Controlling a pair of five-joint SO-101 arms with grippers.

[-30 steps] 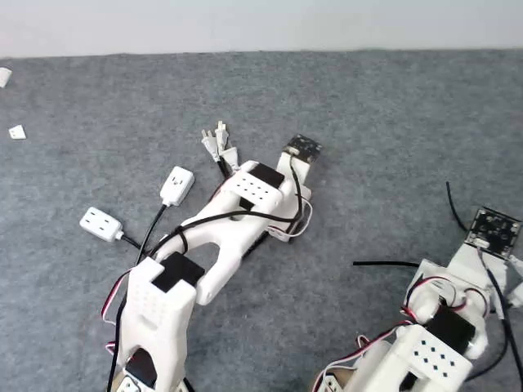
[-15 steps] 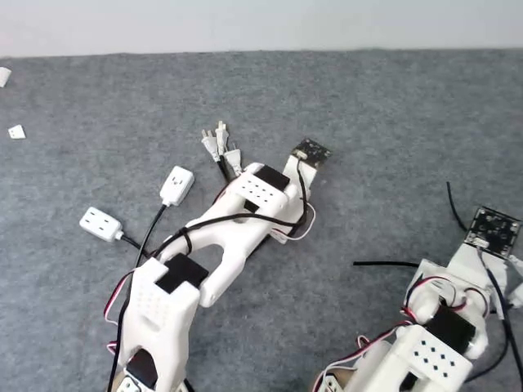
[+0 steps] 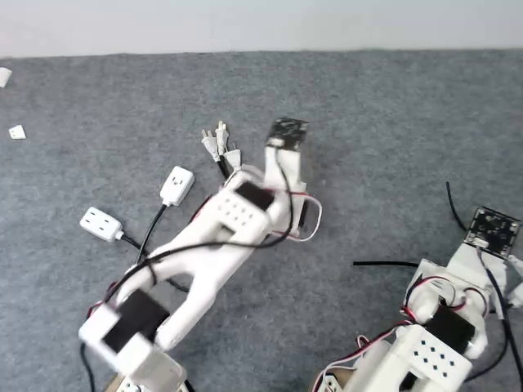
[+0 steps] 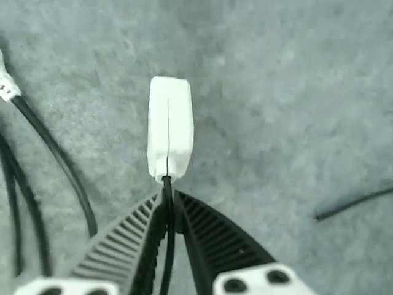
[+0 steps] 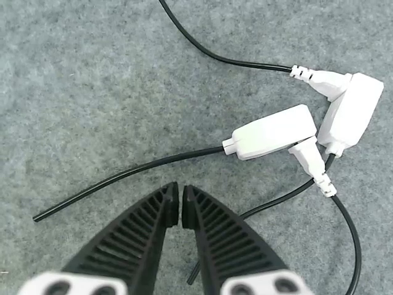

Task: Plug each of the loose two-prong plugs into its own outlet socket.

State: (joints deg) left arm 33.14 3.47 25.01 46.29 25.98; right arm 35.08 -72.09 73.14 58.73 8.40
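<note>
Pinching the black cord (image 4: 164, 264) with the left pincer (image 4: 168, 184), jaws drawn narrow and closed on it right at the tail of the white outlet socket (image 4: 170, 129). Jutting straight out past the fingertips, long axis in line with the pincer and the cord, tail end at the tips and the other end pointing away. Probably hanging just off the grey desk (image 4: 295, 92) rather than resting on it, though hard to settle from the wrist view alone.

Lying just left of the left wrist in the high view, the loose two-prong plugs (image 3: 219, 145). Bunching close together there, prongs pointing toward the far edge, long axes running near to far, cords trailing back near and right under the arm. Sitting further left and nearer, a second socket (image 3: 176, 186) and a third socket (image 3: 101, 223), each apart from the plugs.

Hovering at the near right, well apart from the plugs, the right pincer (image 5: 176, 192), closed and holding nothing, near two white socket blocks (image 5: 273, 132) lying touching each other with plug ends butted against them.

Judging the left arm far the nearer, and the coming move as turning on bringing the held socket leftward and lining its long axis up with the prongs.
</note>
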